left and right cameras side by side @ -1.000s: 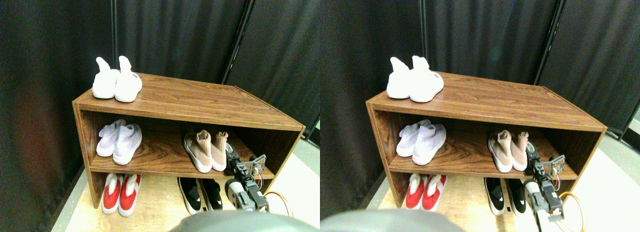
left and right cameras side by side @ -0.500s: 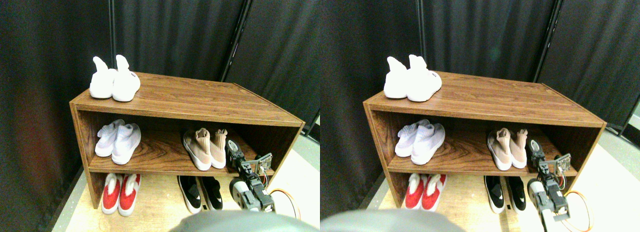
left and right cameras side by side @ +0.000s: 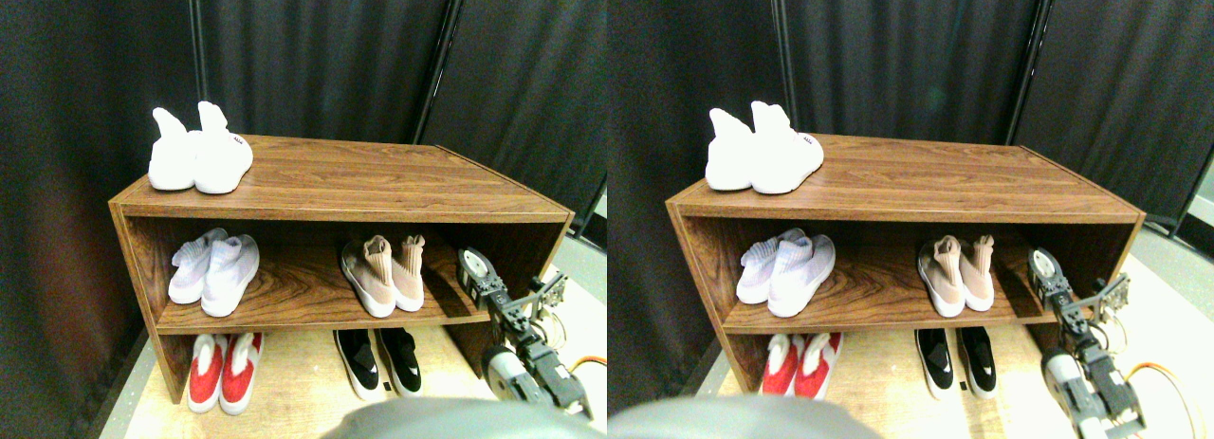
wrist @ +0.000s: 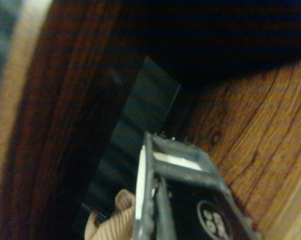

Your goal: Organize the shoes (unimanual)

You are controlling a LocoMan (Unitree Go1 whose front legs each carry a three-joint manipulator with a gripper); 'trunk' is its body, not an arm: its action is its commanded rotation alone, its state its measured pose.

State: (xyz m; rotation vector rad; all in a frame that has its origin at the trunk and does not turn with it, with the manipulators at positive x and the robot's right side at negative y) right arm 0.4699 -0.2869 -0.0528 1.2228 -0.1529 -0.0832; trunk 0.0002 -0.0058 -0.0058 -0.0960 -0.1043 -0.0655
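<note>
Shoes fill a wooden rack (left and right cameras side by side: pixel 332 178) seen against a dark curtain (left and right cameras side by side: pixel 332 60). At far left, a white pair (left and right cameras side by side: pixel 194 159) stands on the rack's top board. Below it, on the middle shelf, lies a pale lavender-white pair (left and right cameras side by side: pixel 213 271), and beneath that, on the floor (left and right cameras side by side: pixel 294 392), a red and white pair (left and right cameras side by side: pixel 216 368). Toward the middle of the floor sits the low black pair (left and right cameras side by side: pixel 379 360) with white marks, side by side. Above it, on the middle shelf, the tan-beige pair (left and right cameras side by side: pixel 384 273) stands upright, touching each other, heels toward the front edge. To the right, apart from the tan shoes, the right gripper (left and right cameras side by side: pixel 474 268) reaches up from the lower right to the open end of the middle shelf. It holds nothing, and whether its jaws are apart or together cannot be told. The wrist view shows wood grain, the dark jaw frame (wrist: pixel 183 200) and a ribbed tan collar beside it.
</note>
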